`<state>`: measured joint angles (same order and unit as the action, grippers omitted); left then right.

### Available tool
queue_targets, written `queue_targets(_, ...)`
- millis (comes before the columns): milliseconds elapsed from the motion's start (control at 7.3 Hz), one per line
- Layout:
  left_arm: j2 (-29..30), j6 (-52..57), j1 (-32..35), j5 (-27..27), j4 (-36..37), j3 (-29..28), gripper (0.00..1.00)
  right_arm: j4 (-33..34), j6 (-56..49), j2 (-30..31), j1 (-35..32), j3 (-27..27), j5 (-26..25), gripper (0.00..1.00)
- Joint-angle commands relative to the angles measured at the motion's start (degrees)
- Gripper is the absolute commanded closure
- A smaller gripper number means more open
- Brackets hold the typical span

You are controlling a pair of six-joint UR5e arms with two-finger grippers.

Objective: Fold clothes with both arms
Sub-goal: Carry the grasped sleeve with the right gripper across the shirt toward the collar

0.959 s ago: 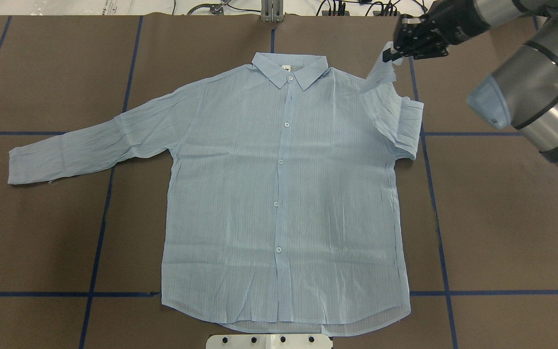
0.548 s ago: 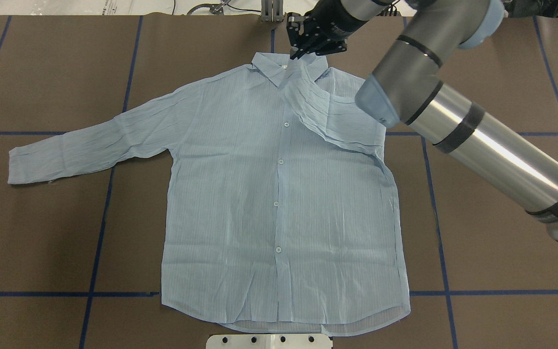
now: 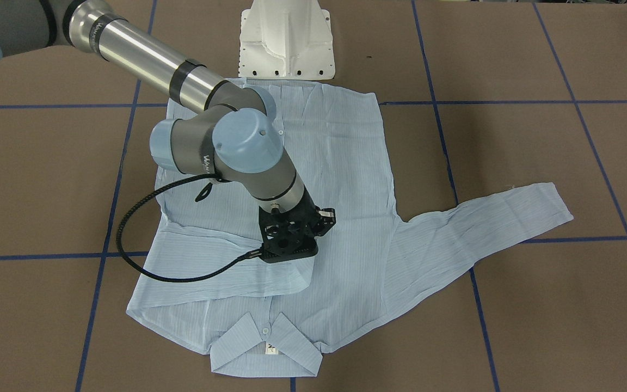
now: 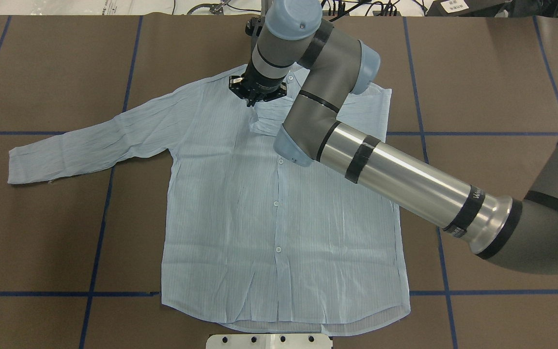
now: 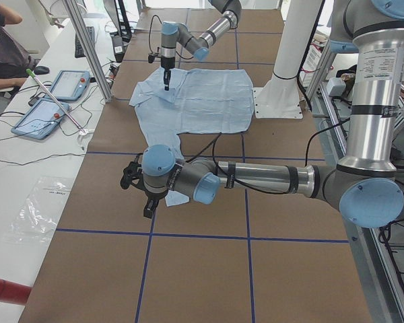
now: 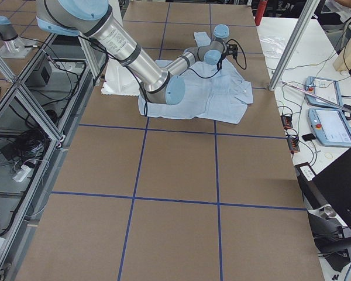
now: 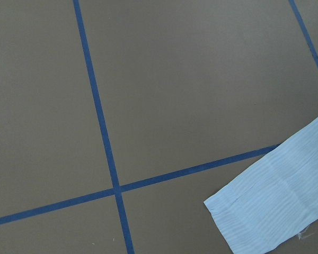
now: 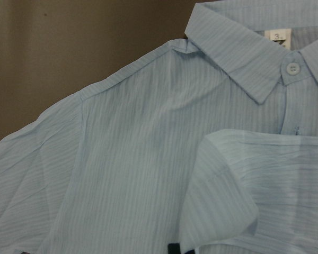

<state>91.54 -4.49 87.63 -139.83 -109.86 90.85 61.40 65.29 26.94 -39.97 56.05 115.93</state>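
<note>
Shirt (image 4: pixel 279 218) is noted lying flat, front up and buttoned, on the brown bench (image 4: pixel 41 242); the collar (image 3: pixel 264 348) is taken as reference, and the hem lies at the end farthest from it.

One folded sleeve (image 3: pixel 221 256) is laid across the chest just hemward of the collar; its cuff end is placed slightly past the collar's middle, toward the other sleeve (image 4: pixel 90 145), which is spread out flat and reaches well away from the collar.

Right gripper (image 4: pixel 252 101) is held point-down just hemward of the collar, over the cuff end of the folded sleeve; in the right wrist view the cuff is seen drawn up toward one dark fingertip (image 8: pixel 176 248), so the fingers are judged to be closed on the cuff edge.

Left gripper (image 5: pixel 148 210) is found well apart from the collar, near the other sleeve's cuff (image 7: pixel 275 201); whether its fingers are apart or together cannot be told.

Step in hand is judged to be the setting-down of the first sleeve fold.

Next move: the cuff is to be released and the right gripper lifted straight up, so that the thin cloth is not dragged; the other sleeve's cuff is then to be gripped by the left gripper and carried toward the collar.
</note>
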Motion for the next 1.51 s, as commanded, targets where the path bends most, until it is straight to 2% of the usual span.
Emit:
queue_targets(0,0.04,0.01,-0.09,0.0,0.0,-0.06,0.01,-6.26,-1.66,-4.34,3.03,-4.63,-9.71,0.0)
queue_targets(411,1.0,-2.52,-0.26,0.43,-0.87,-0.76,0.01,-6.38,-0.79,-4.35,4.72,-3.85,-11.96,0.0)
queue_targets(548,1.18,-11.68,-2.26,1.05,-5.93,-0.85,0.01,-5.68,0.09,-2.61,4.64,-1.23,-11.52,0.0)
queue_targets(685,0.4,-24.12,-6.81,7.32,-14.24,-0.76,0.01,1.64,-0.51,2.89,4.46,7.84,-11.17,0.0)
queue_targets(822,-1.35,-35.13,-12.42,12.25,-22.5,-0.76,0.02,10.84,-1.82,5.29,2.63,14.28,-8.29,0.0)
queue_targets(959,-2.84,-44.11,-17.61,17.35,-27.55,-0.76,0.04,19.12,-3.58,6.1,-0.26,17.74,-3.91,0.0)
queue_targets(1096,-4.34,-51.42,-22.54,22.36,-30.82,-0.59,0.06,25.99,-5.86,7.85,-2.03,21.78,-2.83,0.0)
queue_targets(1370,-7.06,-63.05,-29.5,28.97,-32.43,1.94,0.09,38.3,-16.29,15.21,-5.8,33.88,-2.12,0.0)
